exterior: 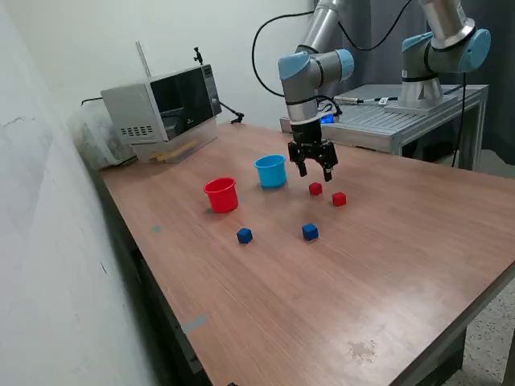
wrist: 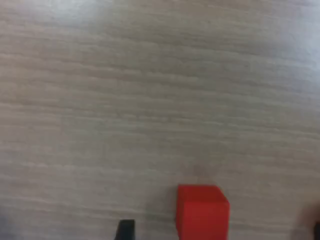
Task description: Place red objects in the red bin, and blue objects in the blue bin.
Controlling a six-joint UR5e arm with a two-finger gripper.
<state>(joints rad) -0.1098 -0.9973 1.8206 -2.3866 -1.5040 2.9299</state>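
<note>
Above the table (exterior: pixel 386 265), the gripper (exterior: pixel 315 170) hangs with fingers spread and nothing between them, just over the farther red cube; the wrist view shows that cube (wrist: pixel 202 210) off-centre, near one fingertip (wrist: pixel 125 230). The second red cube (exterior: pixel 339 199) sits just beside the first, two blue cubes (exterior: pixel 245 235) (exterior: pixel 310 232) lie nearer the camera, and the red cup (exterior: pixel 221 195) and blue cup (exterior: pixel 271 170) stand apart — no cube visibly in either. Likely risk: descending with that offset, a finger lands on the cube or knocks it toward its neighbour — no clean grip.
</note>
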